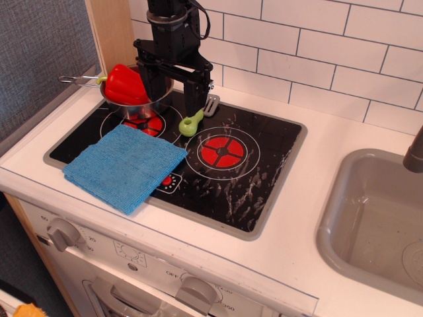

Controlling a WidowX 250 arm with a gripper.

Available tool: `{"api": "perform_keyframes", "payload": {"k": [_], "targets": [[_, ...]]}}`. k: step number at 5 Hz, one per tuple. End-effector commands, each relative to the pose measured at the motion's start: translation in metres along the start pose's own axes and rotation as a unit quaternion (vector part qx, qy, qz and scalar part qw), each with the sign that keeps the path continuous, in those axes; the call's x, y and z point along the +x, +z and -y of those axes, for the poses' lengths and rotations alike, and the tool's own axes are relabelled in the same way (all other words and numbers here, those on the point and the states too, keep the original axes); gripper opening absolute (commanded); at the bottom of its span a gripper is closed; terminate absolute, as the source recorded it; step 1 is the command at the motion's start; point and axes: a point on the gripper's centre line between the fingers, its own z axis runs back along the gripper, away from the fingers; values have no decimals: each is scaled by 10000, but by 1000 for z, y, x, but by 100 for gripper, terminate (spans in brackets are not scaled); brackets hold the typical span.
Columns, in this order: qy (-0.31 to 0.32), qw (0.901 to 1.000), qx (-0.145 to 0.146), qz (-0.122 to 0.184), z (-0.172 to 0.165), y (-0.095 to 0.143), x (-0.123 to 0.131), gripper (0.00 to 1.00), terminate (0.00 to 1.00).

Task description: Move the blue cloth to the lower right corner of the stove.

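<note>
Blue cloth point(125, 167) lies flat on the front left part of the stove point(264, 191); gripper point(173, 89) hangs above the rear of the cooktop.

The cloth covers the front left area of the black glass, its near corner overlapping the grey rim and its far edge touching the left red burner ring point(144, 123). The right burner ring point(223, 151) is uncovered, and the front right corner of the glass shows only white streaks. The black gripper stands with its fingers spread apart, holding nothing, just beside a silver pot point(132, 105) containing a red pepper point(125, 84). A green-handled utensil point(193, 121) lies between the two burners, below the right finger. The grey sink point(373, 224) sits well apart to the right.
</note>
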Motion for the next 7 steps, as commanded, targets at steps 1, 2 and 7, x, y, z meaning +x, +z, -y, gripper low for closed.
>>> {"api": "perform_keyframes", "payload": {"k": [1,2,7], "targets": [[0,10000,0,0,0,0,0,100,0],[-200,9997,32,124,12,2,-27,100,0],[-220,9993,281,71,-32,-31,-85,100,0]]}}
